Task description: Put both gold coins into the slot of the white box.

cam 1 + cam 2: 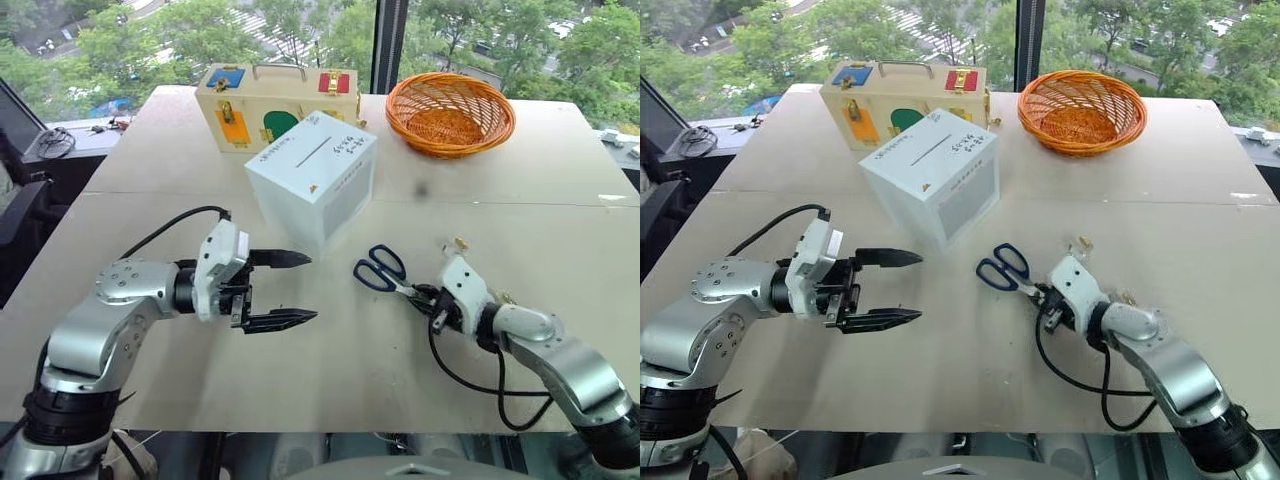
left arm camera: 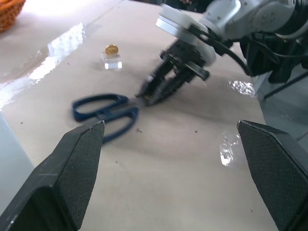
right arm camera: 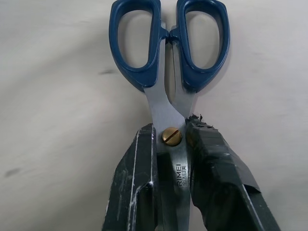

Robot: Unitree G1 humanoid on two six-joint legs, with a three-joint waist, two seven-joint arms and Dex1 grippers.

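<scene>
Two gold coins (image 1: 460, 243) (image 1: 505, 297) are sitting on clear blocks beside the right gripper (image 3: 171, 139), whose fingers are clamping one pair of blue-handled scissors (image 3: 169, 62). One white box (image 1: 312, 178) is standing behind; the left gripper (image 1: 285, 290) is hovering, fingers apart.

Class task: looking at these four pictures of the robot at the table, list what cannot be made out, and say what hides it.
- Scissors blade tips: hidden between the right claw fingers, right wrist view.
- Handwriting on the white box: too small, eye views.
- Second gold coin: tiny, beside the right arm; uncertain.
</scene>
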